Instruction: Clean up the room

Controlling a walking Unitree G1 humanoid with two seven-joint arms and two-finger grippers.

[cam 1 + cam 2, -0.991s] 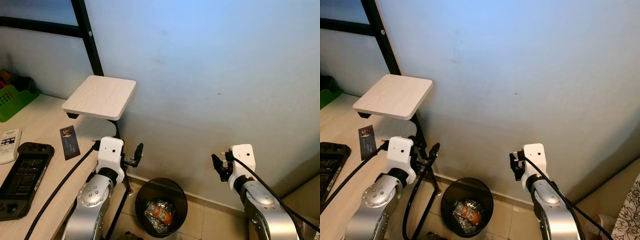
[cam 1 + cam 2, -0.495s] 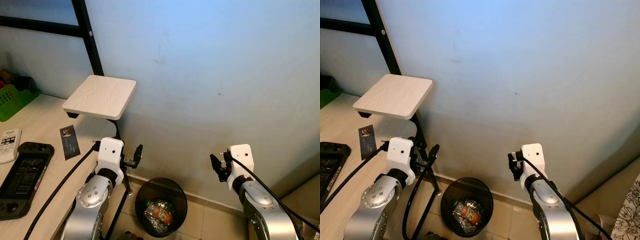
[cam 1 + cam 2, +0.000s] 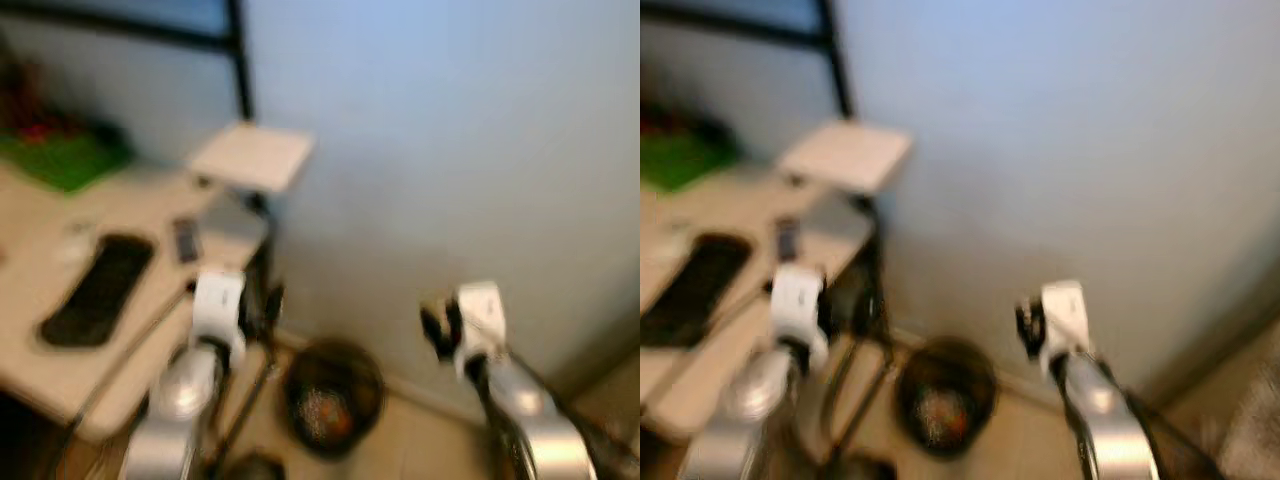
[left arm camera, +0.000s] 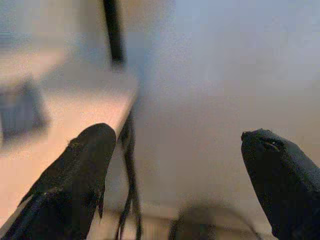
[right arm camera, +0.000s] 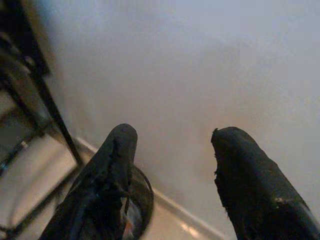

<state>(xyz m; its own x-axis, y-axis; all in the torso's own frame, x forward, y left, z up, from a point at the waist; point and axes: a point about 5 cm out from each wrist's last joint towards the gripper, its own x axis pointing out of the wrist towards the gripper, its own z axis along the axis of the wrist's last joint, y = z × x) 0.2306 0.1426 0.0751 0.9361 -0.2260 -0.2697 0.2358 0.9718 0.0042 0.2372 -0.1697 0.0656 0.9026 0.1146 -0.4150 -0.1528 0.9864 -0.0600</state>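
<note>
Pale blue wall (image 3: 450,120) backs a round black waste bin (image 3: 333,392) placed beside the light wooden desk (image 3: 60,330) for scraps, both tools, left (image 4: 180,165) and right (image 5: 172,170), wide open and empty.

The head views are blurred. A pale desk (image 3: 60,350) fills the lower left, with a long black device (image 3: 98,288) lying on it and a small dark card (image 3: 186,239) just beside that. A green shape (image 3: 62,160) sits at the upper left. A square light wooden shelf (image 3: 252,157) stands above the desk's far corner, against the blue-grey wall (image 3: 460,140).
</note>
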